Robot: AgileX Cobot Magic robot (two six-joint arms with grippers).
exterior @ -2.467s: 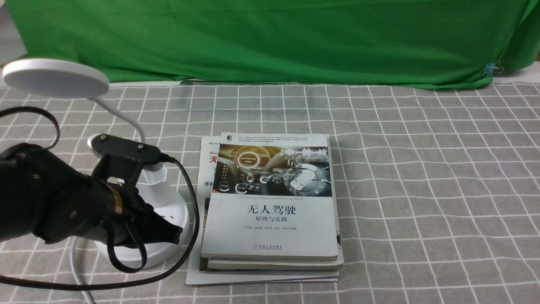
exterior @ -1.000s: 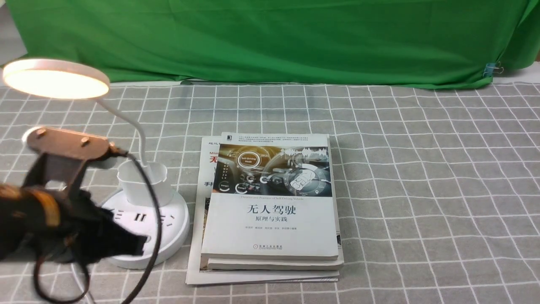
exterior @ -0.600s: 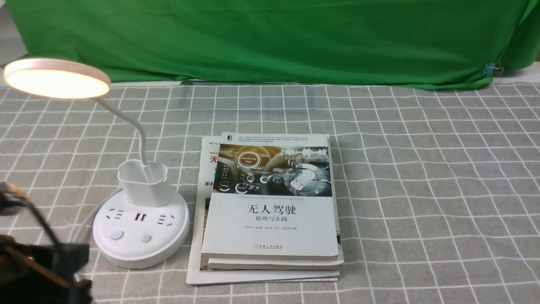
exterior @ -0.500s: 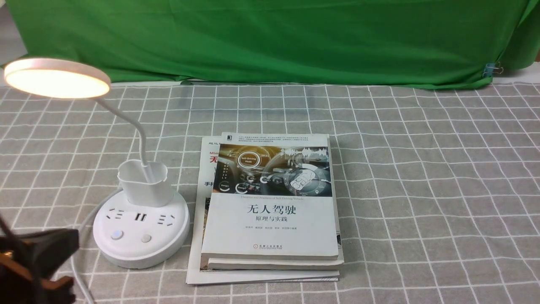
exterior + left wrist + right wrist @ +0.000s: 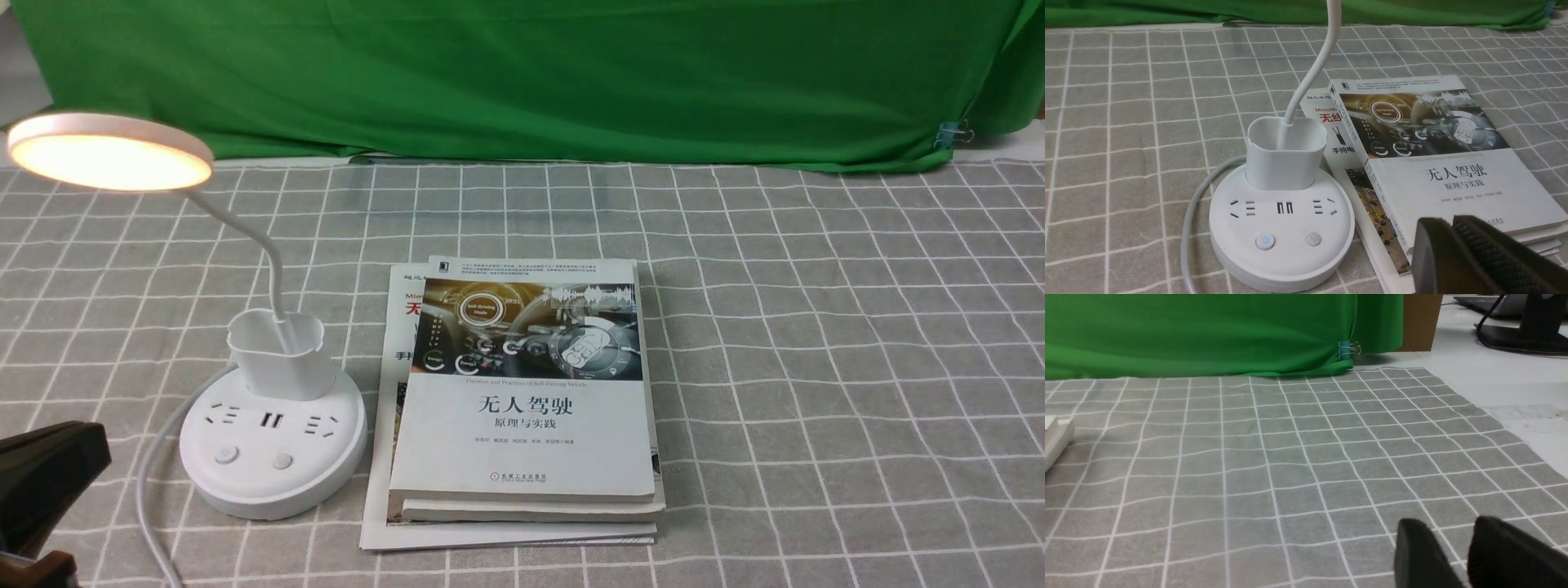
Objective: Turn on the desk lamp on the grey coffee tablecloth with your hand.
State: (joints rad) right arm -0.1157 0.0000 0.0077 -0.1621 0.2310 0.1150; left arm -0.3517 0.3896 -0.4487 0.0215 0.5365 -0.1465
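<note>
In the front view, the desk lamp (image 5: 273, 457) stands on the grey coffee tablecloth (image 5: 816, 327) at the left, just beside a stack of books (image 5: 531, 408). Its disc head (image 5: 110, 153) now glows warm yellow, whereas moments ago it was plain white while the left gripper (image 5: 49, 469) sat over the round base. That gripper has since pulled back to the lower left corner, well clear of the lamp, so both buttons and the sockets are uncovered. I judge the press worked and the task is as good as done, with only the retreat left. In the left wrist view, the power button (image 5: 1265, 241) shows a small blue ring beside a plain grey button (image 5: 1313, 239), which fits a lamp that is switched on. The left gripper (image 5: 1451, 222) has its fingers pressed together with nothing between them. In the right wrist view, the right gripper (image 5: 1449, 522) hangs low over bare cloth far from the lamp, with a narrow gap between its fingers and nothing held.
</note>
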